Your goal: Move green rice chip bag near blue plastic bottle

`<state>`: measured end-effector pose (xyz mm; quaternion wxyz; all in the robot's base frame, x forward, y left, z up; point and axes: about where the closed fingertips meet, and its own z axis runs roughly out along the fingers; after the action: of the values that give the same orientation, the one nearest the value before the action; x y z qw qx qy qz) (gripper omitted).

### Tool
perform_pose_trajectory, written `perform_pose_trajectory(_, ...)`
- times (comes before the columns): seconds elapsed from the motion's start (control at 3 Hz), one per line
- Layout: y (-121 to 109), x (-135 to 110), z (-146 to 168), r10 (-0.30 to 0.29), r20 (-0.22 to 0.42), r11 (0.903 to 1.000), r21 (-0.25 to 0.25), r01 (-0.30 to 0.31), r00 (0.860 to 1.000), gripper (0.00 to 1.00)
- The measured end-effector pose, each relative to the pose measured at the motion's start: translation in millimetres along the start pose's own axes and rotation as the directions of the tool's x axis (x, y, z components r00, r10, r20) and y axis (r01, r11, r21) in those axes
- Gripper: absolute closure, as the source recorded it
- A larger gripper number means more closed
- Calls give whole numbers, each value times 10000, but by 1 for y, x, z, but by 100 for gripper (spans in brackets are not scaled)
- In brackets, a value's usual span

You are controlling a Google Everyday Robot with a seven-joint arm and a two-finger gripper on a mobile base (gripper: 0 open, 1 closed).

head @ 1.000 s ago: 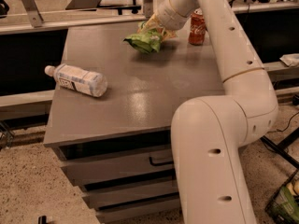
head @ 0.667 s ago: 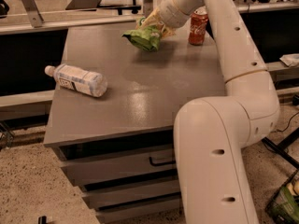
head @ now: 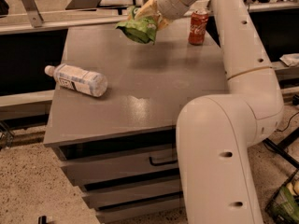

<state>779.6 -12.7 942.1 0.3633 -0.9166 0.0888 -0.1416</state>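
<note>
Bottle: the bottle (head: 77, 80) lies on its side on the table (head: 154, 94).
Bag: the chip bag (head: 138, 30) hangs above the table, far behind the bottle and to its right.
Pincer: the pincer (head: 149, 13) holds the chip bag's top, well apart from the bottle.
Done: grasp and lift, it seems.
Left: carry to the bottle, set down, release.

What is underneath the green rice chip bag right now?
The green rice chip bag hangs in the gripper near the far edge; under it is only bare grey tabletop with a faint shadow. The bag's own underside is hidden.
</note>
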Motion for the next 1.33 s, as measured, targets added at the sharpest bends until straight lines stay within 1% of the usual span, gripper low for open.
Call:
perform_pose_trajectory(0.33,-11,-14,-3,-630,362,9980,114,627,9974,100)
perform_pose_trajectory(0.67,-13,-30,-2,-1114,867,9936,273,1094,9900,100)
perform_pose_trajectory(1.0,-15,-52,5,-1853,1483,9822,585,1784,9714,100)
perform_pose_trajectory(1.33,-17,-67,8,-2367,1701,9711,726,2274,9566,100)
